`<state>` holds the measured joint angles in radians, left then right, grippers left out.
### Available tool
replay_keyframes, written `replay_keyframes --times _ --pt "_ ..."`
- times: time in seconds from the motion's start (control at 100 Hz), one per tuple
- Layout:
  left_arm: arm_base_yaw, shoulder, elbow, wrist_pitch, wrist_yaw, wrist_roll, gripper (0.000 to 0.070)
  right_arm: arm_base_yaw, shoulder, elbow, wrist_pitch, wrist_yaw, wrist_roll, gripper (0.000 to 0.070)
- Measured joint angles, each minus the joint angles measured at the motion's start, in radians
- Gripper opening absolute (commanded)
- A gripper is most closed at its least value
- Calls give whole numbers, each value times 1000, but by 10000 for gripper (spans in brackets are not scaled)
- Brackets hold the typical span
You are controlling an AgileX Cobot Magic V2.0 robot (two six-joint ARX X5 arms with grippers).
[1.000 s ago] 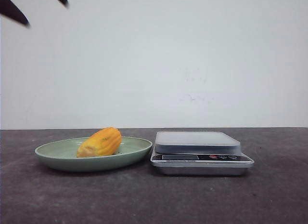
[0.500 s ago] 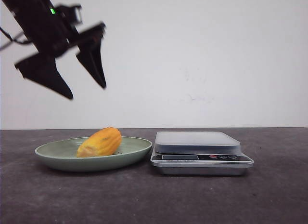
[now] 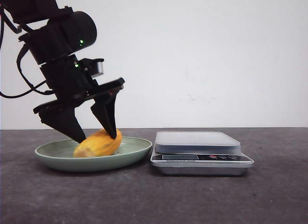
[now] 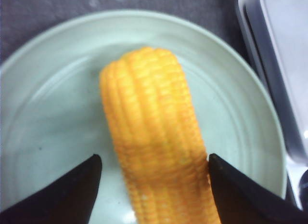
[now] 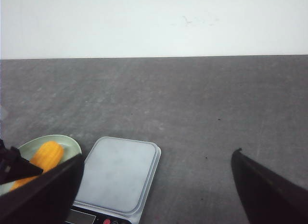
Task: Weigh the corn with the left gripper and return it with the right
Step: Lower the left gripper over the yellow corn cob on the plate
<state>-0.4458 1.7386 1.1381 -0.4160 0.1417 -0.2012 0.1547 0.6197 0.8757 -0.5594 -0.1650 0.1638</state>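
Observation:
The yellow-orange corn (image 3: 99, 142) lies on a pale green plate (image 3: 53, 156) at the table's left; it also shows in the left wrist view (image 4: 154, 137) and the right wrist view (image 5: 41, 159). My left gripper (image 3: 96, 136) is open and straddles the corn, one fingertip on each side. In the left wrist view one finger (image 4: 236, 190) touches the corn's side and the other finger (image 4: 67, 195) stands apart from it. My right gripper (image 5: 156, 185) is open and empty, high above the table near the scale.
A silver digital scale (image 3: 198, 149) with a grey platform stands right of the plate, almost touching it; it also shows in the right wrist view (image 5: 118, 173). Dark grey table, white wall behind.
My left arm has come down from the upper left, and its open fingers now straddle the corn on the plate. The corn has shifted slightly to the left on the plate; the scale has not moved.

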Motion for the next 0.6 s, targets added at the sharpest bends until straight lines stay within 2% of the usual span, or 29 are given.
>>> replay_keyframes --times 0.22,0.37,0.43,0.49,0.53,0.57,0.6 --pt "-37 3 0 16 -29 -1 403 0 0 1 0 0 0 620" --pt "-66 3 0 12 -68 -4 366 0 0 1 0 0 0 620" --pt "-78 3 0 8 -90 -8 271 0 0 1 0 0 0 620" --pt "-85 3 0 8 -98 -10 114 0 0 1 0 0 0 619" --pt "-89 3 0 9 -100 -10 35 0 0 1 0 0 0 619" --pt "-90 3 0 10 -101 -12 0 0 0 1 0 0 0 619" --pt "-90 3 0 10 -101 -12 3 0 0 1 0 0 0 619"
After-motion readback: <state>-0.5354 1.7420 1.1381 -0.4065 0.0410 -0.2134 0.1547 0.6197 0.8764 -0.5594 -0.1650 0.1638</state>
